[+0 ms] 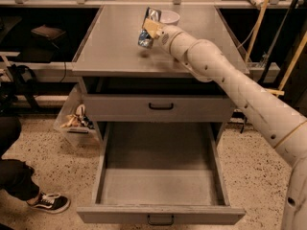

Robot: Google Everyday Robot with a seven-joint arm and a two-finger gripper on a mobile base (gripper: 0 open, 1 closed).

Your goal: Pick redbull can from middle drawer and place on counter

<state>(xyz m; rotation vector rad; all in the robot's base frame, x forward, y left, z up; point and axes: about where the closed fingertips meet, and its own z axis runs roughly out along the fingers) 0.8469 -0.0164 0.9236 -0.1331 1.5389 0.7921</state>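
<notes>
My gripper [150,28] is over the back middle of the grey counter [115,47], opening to release the redbull can [147,27]. The blue-and-silver can is tilted and a little above the counter top, with a faint shadow under it. The middle drawer [160,176] is pulled wide open below, its flat grey floor bare, its dark loop handle [160,220] at the front panel. The white arm [240,85] reaches in from the right.
A white bowl [169,17] stands at the back of the counter just right of the can. The top drawer [160,107] is closed. A clear bin of snack bags [76,121] sits on the floor left of the cabinet. A person's shoe [48,202] is at the lower left.
</notes>
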